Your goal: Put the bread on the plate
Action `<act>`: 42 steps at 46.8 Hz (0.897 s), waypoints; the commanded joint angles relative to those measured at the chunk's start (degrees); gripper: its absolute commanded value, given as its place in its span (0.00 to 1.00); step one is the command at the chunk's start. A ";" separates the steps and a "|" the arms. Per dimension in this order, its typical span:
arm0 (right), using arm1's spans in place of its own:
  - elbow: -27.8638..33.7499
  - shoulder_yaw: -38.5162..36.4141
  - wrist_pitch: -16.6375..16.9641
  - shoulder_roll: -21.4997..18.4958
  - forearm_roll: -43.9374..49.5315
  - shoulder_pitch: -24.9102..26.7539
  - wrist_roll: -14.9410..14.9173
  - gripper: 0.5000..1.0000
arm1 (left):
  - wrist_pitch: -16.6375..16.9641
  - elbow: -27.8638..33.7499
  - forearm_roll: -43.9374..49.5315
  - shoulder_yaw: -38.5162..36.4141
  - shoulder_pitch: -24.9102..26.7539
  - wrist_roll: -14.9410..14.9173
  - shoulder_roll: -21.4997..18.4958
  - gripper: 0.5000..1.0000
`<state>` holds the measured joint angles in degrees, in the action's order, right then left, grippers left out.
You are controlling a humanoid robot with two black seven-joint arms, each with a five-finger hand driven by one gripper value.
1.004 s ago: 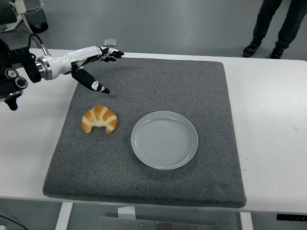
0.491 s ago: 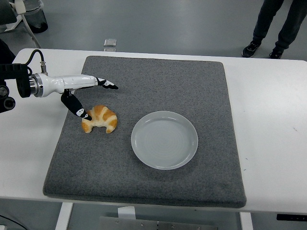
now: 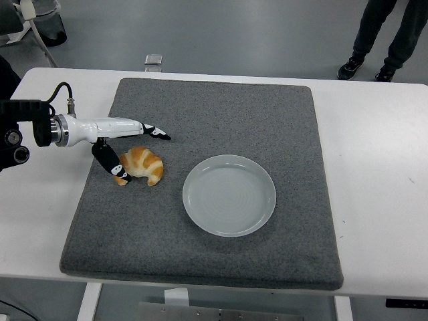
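1. Nearest: a white tabletop (image 3: pixel 374 221), its near edge running along the bottom, carrying a large grey mat (image 3: pixel 200 247) that covers most of the middle and reaches close to that near edge.
2. On the mat, right of centre and towards the near edge: a pale round plate (image 3: pixel 229 194), bare, lying flat.
3. Left of the plate, apart from it, near the mat's left edge: the bread (image 3: pixel 143 164), a golden croissant lying on the mat with both tips pointing towards the near edge. Not on the plate.
4. At the croissant's left end: the left robot hand (image 3: pixel 124 144), reaching in from the tabletop's left edge on a white forearm with a black cuff and cable. Spread wide, not closed on anything: thumb (image 3: pixel 109 160) angled down with its tip touching or just beside the croissant's left tip, black-tipped fingers (image 3: pixel 156 132) stretched out past the croissant's far side, above it. Bread sitting in the gap between thumb and fingers; firm grip not visible.
5. Right robot hand: nowhere visible.
6. Far part of the mat: bare grey, ending just short of the tabletop's far edge.
7. Beyond the far edge, on the grey floor: a small pale square object (image 3: pixel 154 60) near the mat's far left corner, too small to identify.
8. Farthest, top right: a person's legs (image 3: pixel 391 30) in dark trousers and dark shoes, standing on the floor behind the tabletop's far right corner.
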<state>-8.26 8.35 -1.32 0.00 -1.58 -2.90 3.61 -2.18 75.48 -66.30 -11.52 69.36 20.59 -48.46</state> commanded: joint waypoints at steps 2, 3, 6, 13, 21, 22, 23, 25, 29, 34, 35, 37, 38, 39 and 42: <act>0.00 0.00 0.00 0.00 0.00 0.00 -0.01 0.86 | 0.16 -0.25 -0.32 0.01 -0.01 -0.11 0.82 0.98; 0.00 0.00 0.00 0.00 0.00 0.00 -0.01 0.86 | 0.25 -0.34 -0.41 0.01 -0.01 -0.20 0.91 0.98; 0.00 0.00 0.00 0.00 0.00 0.00 -0.01 0.86 | 0.34 -0.51 -0.41 0.01 -0.19 -0.64 1.00 0.98; 0.00 0.00 0.00 0.00 0.00 0.00 -0.01 0.86 | 0.51 -1.04 -1.20 0.01 -0.36 -0.90 1.44 0.97; 0.00 0.00 0.00 0.00 0.00 0.00 -0.01 0.86 | 0.51 -2.80 -1.64 0.01 -0.63 -0.90 4.07 0.96; 0.00 0.00 0.00 0.00 0.00 0.00 -0.01 0.86 | 0.51 -2.89 -1.64 0.01 -0.63 -0.90 4.16 0.95; 0.00 0.00 0.00 0.00 0.00 0.00 -0.01 0.86 | 0.51 -2.89 -1.72 0.01 -0.63 -0.90 4.25 0.95; 0.00 0.00 0.00 0.00 0.00 0.00 -0.01 0.86 | 0.51 -2.97 -1.73 -0.08 -0.63 -0.99 4.34 0.95; 0.00 0.00 0.00 0.00 0.00 0.00 -0.01 0.86 | 0.51 -3.32 -1.73 -0.08 -0.72 -1.43 4.34 0.95; 0.00 0.00 0.00 0.00 0.00 0.00 -0.01 0.86 | 0.51 -3.68 -3.04 -0.17 -0.80 -1.43 4.34 0.92; 0.00 0.00 0.00 0.00 0.00 0.00 -0.01 0.86 | 0.60 -3.68 -3.30 -0.34 -0.72 -1.43 4.34 0.92; 0.00 0.00 0.00 0.00 0.00 0.00 -0.01 0.86 | 0.60 -3.68 -3.75 -0.43 -0.72 -1.43 4.34 0.91; 0.00 0.00 0.00 0.00 0.00 0.00 -0.01 0.86 | 0.60 -3.68 -3.92 -0.52 -0.72 -1.43 4.34 0.90; 0.00 0.00 0.00 0.00 0.00 0.00 -0.01 0.86 | 0.51 -3.68 -4.10 -0.52 -0.80 -1.43 4.34 0.89; 0.00 0.00 0.00 0.00 0.00 0.00 -0.01 0.86 | 0.51 -3.68 -4.19 -0.52 -0.89 -1.43 4.34 0.88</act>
<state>-8.26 8.35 -1.32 0.00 -1.58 -2.90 3.60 -1.62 71.80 -70.32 -12.02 68.57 19.16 -44.12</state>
